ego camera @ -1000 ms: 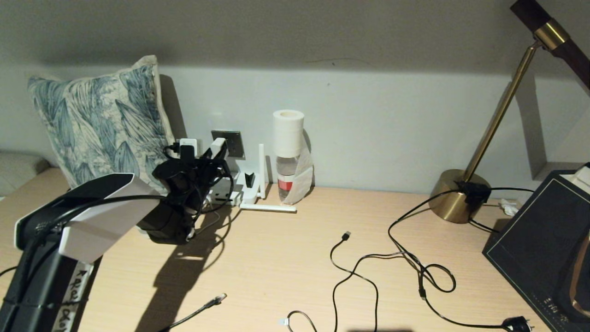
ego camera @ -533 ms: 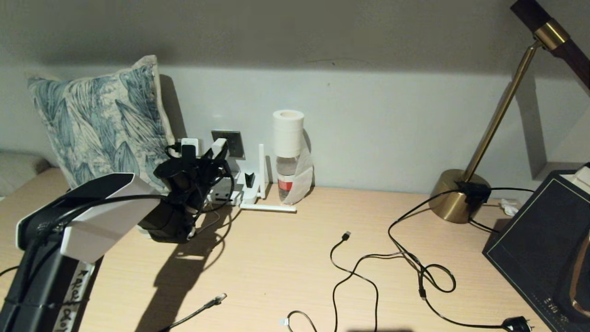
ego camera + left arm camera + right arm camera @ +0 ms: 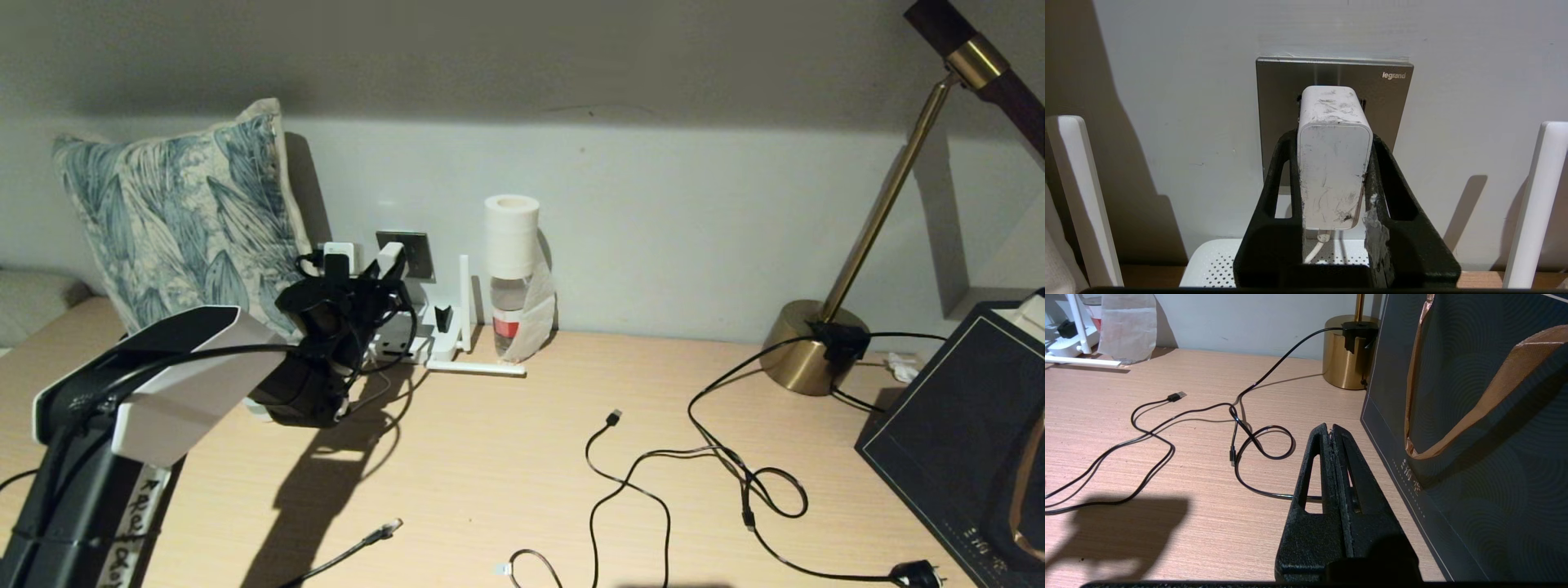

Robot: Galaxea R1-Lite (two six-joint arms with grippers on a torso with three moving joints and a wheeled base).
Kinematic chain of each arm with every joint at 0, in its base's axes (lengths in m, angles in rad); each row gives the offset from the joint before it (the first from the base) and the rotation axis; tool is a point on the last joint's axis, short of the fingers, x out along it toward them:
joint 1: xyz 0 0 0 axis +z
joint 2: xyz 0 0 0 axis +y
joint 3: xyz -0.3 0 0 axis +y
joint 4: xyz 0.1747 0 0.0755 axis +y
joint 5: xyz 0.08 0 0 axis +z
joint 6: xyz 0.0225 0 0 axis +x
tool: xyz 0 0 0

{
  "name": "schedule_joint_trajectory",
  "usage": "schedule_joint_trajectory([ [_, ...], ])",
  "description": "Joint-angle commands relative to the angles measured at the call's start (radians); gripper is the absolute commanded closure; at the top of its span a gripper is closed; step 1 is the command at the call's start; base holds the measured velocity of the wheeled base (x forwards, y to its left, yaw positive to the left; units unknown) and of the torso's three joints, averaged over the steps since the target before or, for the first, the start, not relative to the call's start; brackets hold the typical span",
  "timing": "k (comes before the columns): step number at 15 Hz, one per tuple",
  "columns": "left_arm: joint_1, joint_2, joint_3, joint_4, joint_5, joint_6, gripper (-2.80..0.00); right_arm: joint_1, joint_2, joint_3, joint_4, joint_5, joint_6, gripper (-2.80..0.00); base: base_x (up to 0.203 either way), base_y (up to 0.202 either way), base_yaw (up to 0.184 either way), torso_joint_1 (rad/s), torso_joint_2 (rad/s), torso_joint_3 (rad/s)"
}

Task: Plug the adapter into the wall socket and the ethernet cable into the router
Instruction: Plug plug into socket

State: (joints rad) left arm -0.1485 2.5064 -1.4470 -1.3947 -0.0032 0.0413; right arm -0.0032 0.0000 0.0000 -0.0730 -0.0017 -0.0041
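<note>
My left gripper [image 3: 1333, 141] is shut on the adapter [image 3: 1333, 163], a scuffed white block with a thin white cord hanging from its near end. The block's far end meets the wall socket [image 3: 1392, 94], a brushed-grey plate; the pins are hidden. In the head view this gripper [image 3: 384, 273] holds the adapter [image 3: 390, 257] up at the socket [image 3: 416, 253]. The white router [image 3: 1208, 265] lies directly below, with upright antennas [image 3: 1069, 196] on either side. The ethernet cable [image 3: 390, 527] lies loose near the table's front edge. My right gripper [image 3: 1331, 426] is shut and empty, low over the table beside a dark paper bag [image 3: 1474, 416].
A leaf-print pillow [image 3: 180, 212] leans on the wall left of the socket. A bottle with a paper roll on top [image 3: 510, 278] stands right of the router [image 3: 441, 339]. A brass lamp base [image 3: 804, 347], a thin black USB cable [image 3: 645, 482] and a black plug [image 3: 910, 572] occupy the right side.
</note>
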Motion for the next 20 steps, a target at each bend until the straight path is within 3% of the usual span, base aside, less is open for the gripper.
schedule_joint_trajectory([
  [1,0.001,0.006,-0.003,-0.007,0.0,0.0,0.0,0.0,0.0,0.026,-0.001,0.001,-0.001,0.0,0.0,0.0,0.0,0.0,0.0,0.0],
  [20,0.01,0.009,0.001,-0.003,0.003,0.0,0.0,0.0,0.0,0.026,-0.001,0.0,-0.001,0.0,0.0,0.0,0.0,0.0,0.0,0.0],
])
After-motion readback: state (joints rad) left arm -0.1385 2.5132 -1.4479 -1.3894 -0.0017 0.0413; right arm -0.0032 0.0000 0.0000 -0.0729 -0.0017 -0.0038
